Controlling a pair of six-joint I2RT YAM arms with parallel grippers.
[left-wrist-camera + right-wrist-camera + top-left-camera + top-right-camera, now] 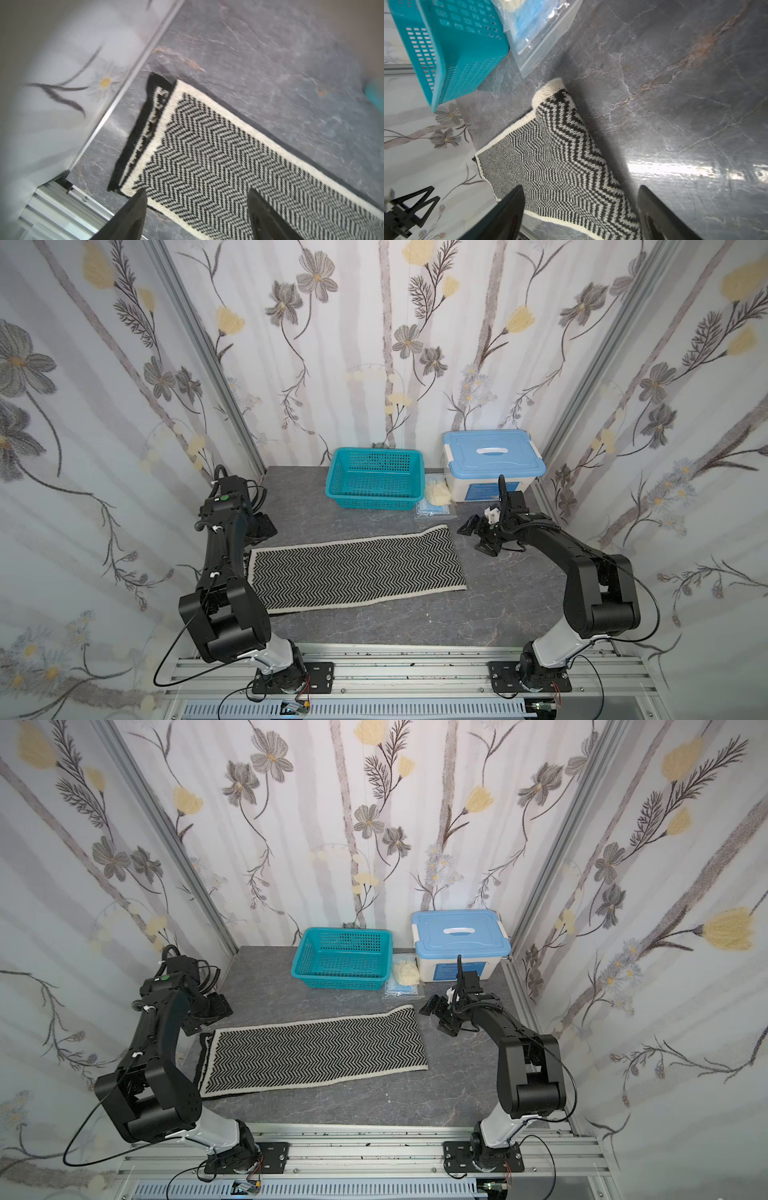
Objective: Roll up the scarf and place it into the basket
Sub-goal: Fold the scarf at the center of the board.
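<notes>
The scarf [357,568] [311,1048] lies flat across the dark table, herringbone face up, with cream borders. A black-edged layer peeks out from under its left end [145,128]. The far right corner curls upward [550,89]. My left gripper [205,1017] [197,191] hovers over the scarf's left end, open and holding nothing. My right gripper [473,537] [580,187] hangs open just above the right end, also holding nothing. The teal basket [374,502] [340,982] [456,52] stands behind the scarf at the table's back, with nothing in it.
A white storage box with a light blue lid [492,464] stands right of the basket. A pale yellow cloth lump [437,492] and a clear bag with blue contents [434,510] lie between them. Flowered walls close in the left, right and back; a metal rail [395,668] runs along the front.
</notes>
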